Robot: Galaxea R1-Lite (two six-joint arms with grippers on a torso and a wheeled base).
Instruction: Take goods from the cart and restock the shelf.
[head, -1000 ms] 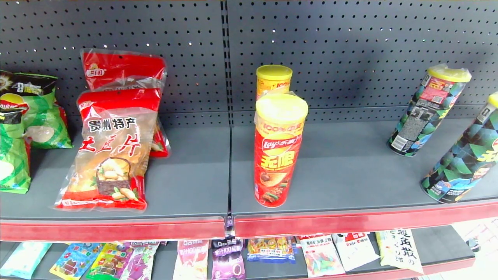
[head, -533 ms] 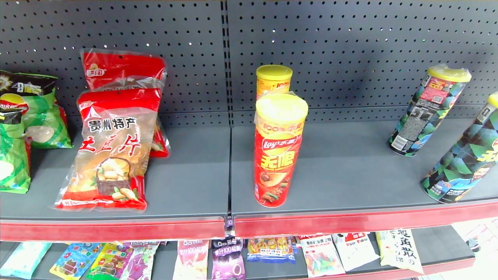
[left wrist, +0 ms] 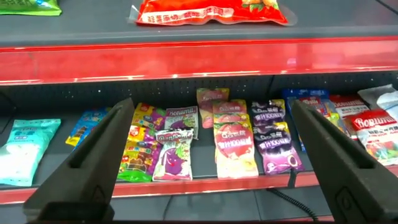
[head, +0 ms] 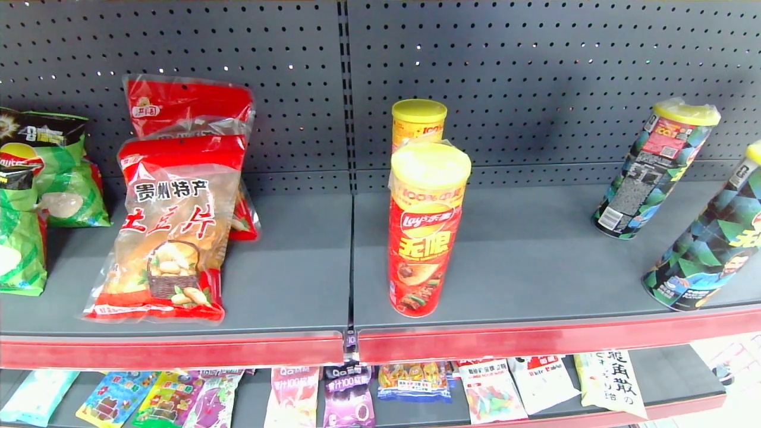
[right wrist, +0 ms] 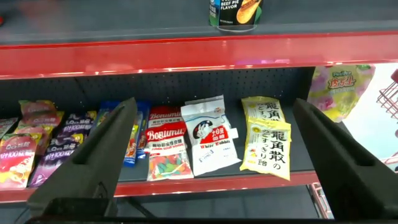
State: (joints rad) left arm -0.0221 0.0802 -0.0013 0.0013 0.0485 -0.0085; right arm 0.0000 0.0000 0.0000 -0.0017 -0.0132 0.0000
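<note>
Grey pegboard shelving (head: 285, 279) with a red lip stands stocked. Left of the tall red cylindrical chip can with yellow lid (head: 425, 232) lean green foil bags (head: 24, 238) and red-topped clear bags (head: 169, 232); right of it, two dark patterned cans (head: 651, 169). Below it, left gripper (left wrist: 211, 168) and right gripper (right wrist: 211, 168) gape wide, empty.

A: How do the fingers (left wrist: 87, 165) of the left gripper (left wrist: 211, 104) look?
B: Dark grey tapering wedges, each grooved down its face
A: And the right gripper (right wrist: 214, 102)?
B: Same matte grey wedges
</note>
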